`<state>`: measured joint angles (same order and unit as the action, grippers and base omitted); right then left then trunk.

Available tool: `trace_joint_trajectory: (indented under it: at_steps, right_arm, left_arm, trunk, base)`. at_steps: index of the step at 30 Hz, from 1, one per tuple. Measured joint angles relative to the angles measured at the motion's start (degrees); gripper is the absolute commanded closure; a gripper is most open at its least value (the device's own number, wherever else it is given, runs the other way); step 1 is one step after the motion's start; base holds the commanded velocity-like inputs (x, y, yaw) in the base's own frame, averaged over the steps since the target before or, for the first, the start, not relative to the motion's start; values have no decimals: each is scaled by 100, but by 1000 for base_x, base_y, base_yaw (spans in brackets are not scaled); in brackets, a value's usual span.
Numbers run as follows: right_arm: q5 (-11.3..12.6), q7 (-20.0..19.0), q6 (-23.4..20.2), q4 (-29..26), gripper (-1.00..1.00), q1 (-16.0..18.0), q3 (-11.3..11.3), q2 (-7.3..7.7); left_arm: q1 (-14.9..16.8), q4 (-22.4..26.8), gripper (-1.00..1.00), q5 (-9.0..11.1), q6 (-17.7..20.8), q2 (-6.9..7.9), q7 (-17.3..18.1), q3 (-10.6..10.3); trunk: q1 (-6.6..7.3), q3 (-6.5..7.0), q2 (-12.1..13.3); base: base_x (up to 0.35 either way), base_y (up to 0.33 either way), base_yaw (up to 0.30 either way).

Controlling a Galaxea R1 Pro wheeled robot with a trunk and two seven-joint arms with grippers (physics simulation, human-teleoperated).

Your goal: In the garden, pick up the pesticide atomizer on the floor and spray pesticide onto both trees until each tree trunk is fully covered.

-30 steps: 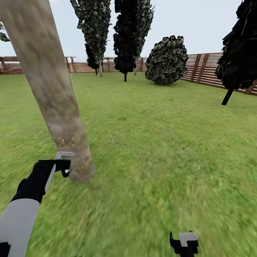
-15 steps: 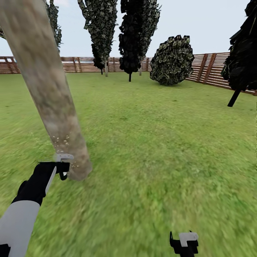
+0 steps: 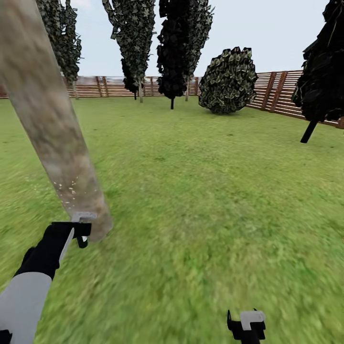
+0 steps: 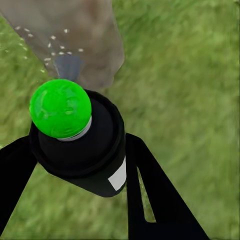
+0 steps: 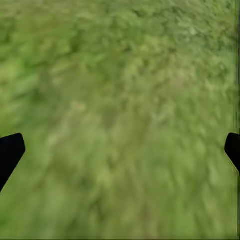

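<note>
A thick grey-brown tree trunk [image 3: 52, 129] leans up the left of the head view, with white pesticide specks [image 3: 67, 186] low on its bark. My left gripper [image 3: 79, 231] hovers right by the trunk's base. In the left wrist view it [image 4: 75, 145] is shut on the pesticide atomizer [image 4: 95, 155], a black can with a bright green top [image 4: 60, 107]. The can points at the speckled trunk [image 4: 90, 25]. My right gripper [image 3: 246, 325] hangs low over the grass, and in its wrist view it [image 5: 120, 150] is open with nothing in it.
Green lawn [image 3: 200, 191] stretches ahead to a brown slat fence [image 3: 282, 93]. Along the back stand tall leafy trees [image 3: 134, 38], a black conifer [image 3: 181, 43] and a round bush [image 3: 228, 81]. A dark tree [image 3: 320, 71] stands at the right.
The head view has swung a little, so the trunk sits further left in the picture. My left gripper with the atomizer is slightly lower, nearer the trunk's base. The right gripper is unchanged.
</note>
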<state>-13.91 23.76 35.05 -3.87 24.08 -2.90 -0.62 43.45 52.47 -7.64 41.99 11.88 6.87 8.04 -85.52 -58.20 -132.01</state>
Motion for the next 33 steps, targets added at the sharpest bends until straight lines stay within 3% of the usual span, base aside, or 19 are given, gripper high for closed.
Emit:
trace_joint_trajectory:
  at_steps: [2,4,9,18,23,28,33]
  right_arm:
    - [1,1,-2,0,-100,0,0,0]
    - [-1,2,-1,0,-100,1,-1,0]
    - [1,0,1,0,-100,0,0,0]
    - [2,9,0,-5,-100,0,7,-1]
    - [-5,6,-6,-3,-100,0,7,0]
    - [7,11,-7,-8,-100,1,12,0]
    - [5,13,-7,-6,-100,0,9,0]
  left_arm:
    - [-2,0,100,-43,-7,-80,-1,11]
    - [-7,0,100,-84,-8,-59,-13,34]
    - [-126,-2,100,-74,-14,208,-459,214]
    - [-267,-22,100,-38,-85,6,-520,190]
    - [-267,-557,100,-31,-707,7,-528,214]
    - [-275,-635,100,-33,-786,2,-536,216]
    - [-496,-646,100,1,-804,-5,-537,216]
  trunk:
    - [0,0,0]
    - [0,0,0]
    - [0,0,0]
    - [0,0,0]
    - [0,0,0]
    - [0,0,0]
    - [0,0,0]
  base:
    - [0,-69,0]
    - [0,-17,8]
    - [0,-3,205]
    - [243,0,225]
    - [337,0,8]
    - [253,-96,0]
    - [26,-25,147]
